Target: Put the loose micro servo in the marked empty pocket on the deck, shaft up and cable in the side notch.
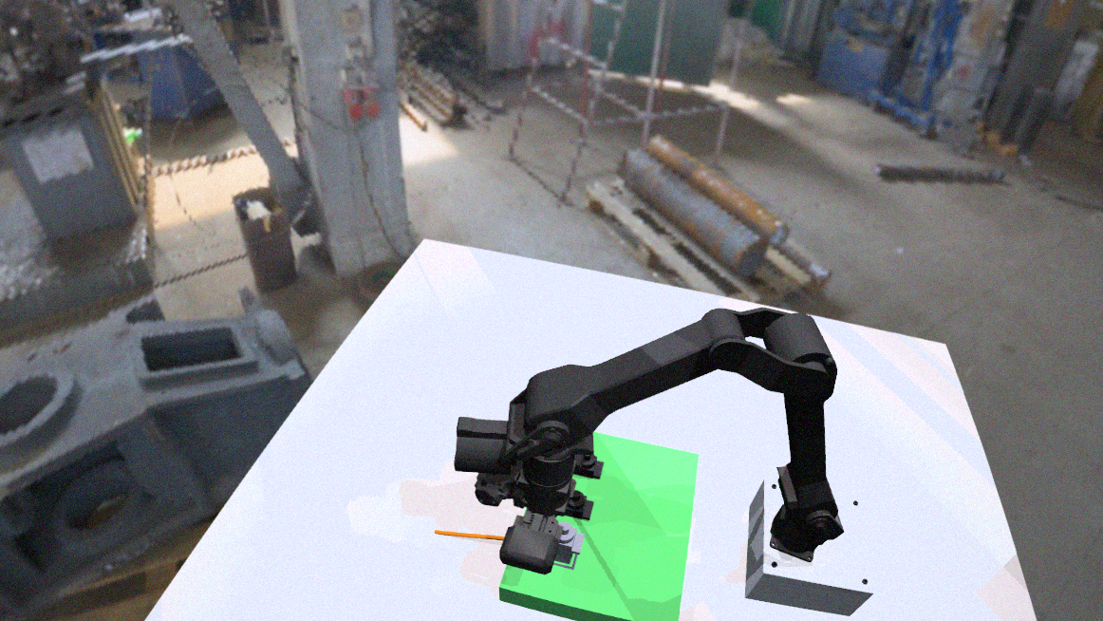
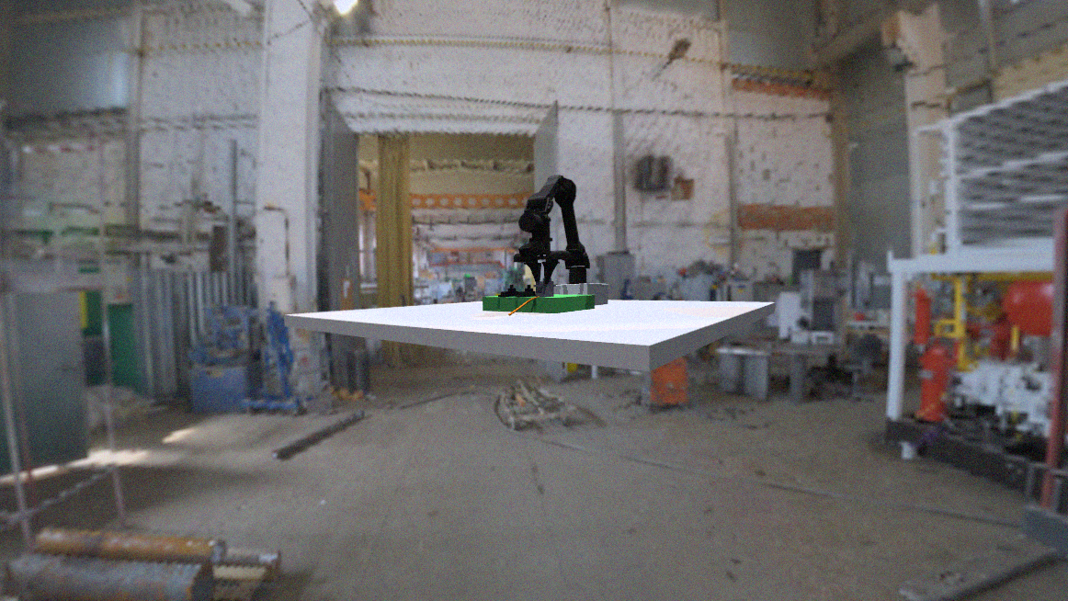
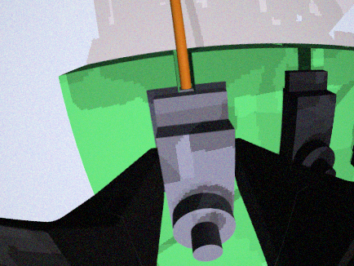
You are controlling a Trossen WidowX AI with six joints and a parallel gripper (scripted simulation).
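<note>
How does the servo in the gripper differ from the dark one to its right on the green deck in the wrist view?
The held servo is light grey; the dark servo is near black. The held servo sits clamped in the gripper, while the dark one stands free of it on the green deck. The held servo trails an orange cable; no cable shows on the dark one. Both show a round output shaft facing the camera.

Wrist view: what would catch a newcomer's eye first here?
The grey micro servo dead centre, clamped in the gripper with its output shaft facing the camera. Its orange cable runs straight up the frame, over the bright green deck, where a darker servo stands at right.
</note>
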